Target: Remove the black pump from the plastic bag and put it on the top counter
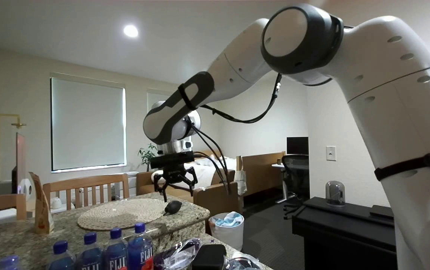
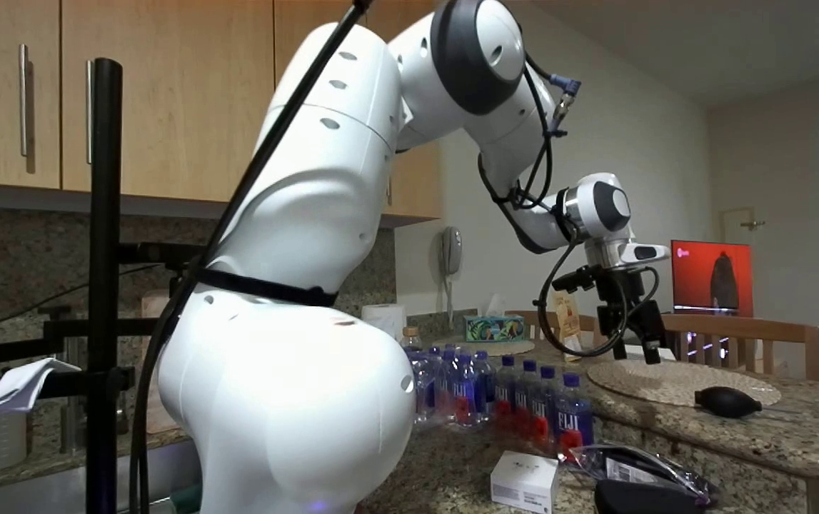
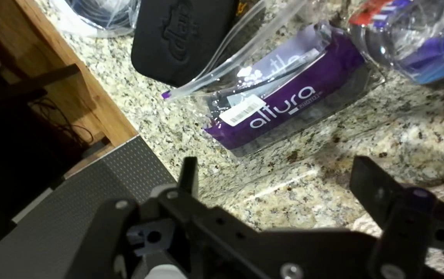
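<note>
The black pump [image 1: 173, 207] is a bulb with a thin nozzle. It lies on the top counter [image 1: 194, 214] beside the woven mat, and it also shows in an exterior view [image 2: 727, 402]. The clear plastic bag [image 3: 283, 102] with a purple "altura" band lies on the lower counter. It also shows in both exterior views [image 1: 180, 257] [image 2: 641, 467]. My gripper [image 1: 178, 194] is open and empty above the top counter, close to the pump and higher than it. In the wrist view the open fingers [image 3: 274, 174] have only granite between them. The pump does not show in the wrist view.
Several water bottles [image 2: 570, 417] stand on the lower counter along the raised step. A black case [image 3: 183, 38] and a white box [image 2: 525, 482] are near the bag. A round woven mat [image 1: 125, 213] and a paper bag [image 1: 42, 210] are on the top counter.
</note>
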Available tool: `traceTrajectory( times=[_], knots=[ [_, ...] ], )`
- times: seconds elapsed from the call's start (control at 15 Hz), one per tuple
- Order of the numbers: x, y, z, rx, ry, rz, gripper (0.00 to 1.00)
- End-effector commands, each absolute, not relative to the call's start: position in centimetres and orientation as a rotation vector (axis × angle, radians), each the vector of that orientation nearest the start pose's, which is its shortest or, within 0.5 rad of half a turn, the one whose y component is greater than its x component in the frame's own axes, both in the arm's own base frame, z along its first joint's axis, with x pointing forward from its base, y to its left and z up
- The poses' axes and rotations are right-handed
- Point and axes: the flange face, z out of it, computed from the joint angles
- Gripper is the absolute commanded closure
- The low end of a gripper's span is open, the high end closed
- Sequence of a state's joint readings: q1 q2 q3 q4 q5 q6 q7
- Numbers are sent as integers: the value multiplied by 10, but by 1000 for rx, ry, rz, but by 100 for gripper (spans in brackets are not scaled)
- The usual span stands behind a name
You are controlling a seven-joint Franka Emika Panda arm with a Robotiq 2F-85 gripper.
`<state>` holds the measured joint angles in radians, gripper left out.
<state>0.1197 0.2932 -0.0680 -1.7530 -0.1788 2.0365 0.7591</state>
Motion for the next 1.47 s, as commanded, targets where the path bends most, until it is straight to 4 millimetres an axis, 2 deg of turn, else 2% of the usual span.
traceTrajectory(
  times=[0.0, 0.07, 0.13, 0.33, 0.47, 0.67, 1.07, 1.27, 1.4],
  knots=[
    [591, 12, 419, -3202, 725, -234, 0],
    [591, 4, 427, -3177, 667, -274, 0],
    [612, 16, 416, -3180, 801, -202, 0],
    [599, 4, 428, -3182, 728, -249, 0],
    [597, 7, 421, -3180, 671, -235, 0],
    [585, 50, 400, -3248, 447, -236, 0],
    [536, 134, 413, -3313, 69, -472, 0],
    [504, 149, 414, -3278, -10, -514, 0],
    [488, 150, 409, -3219, 51, -507, 0]
  ],
)
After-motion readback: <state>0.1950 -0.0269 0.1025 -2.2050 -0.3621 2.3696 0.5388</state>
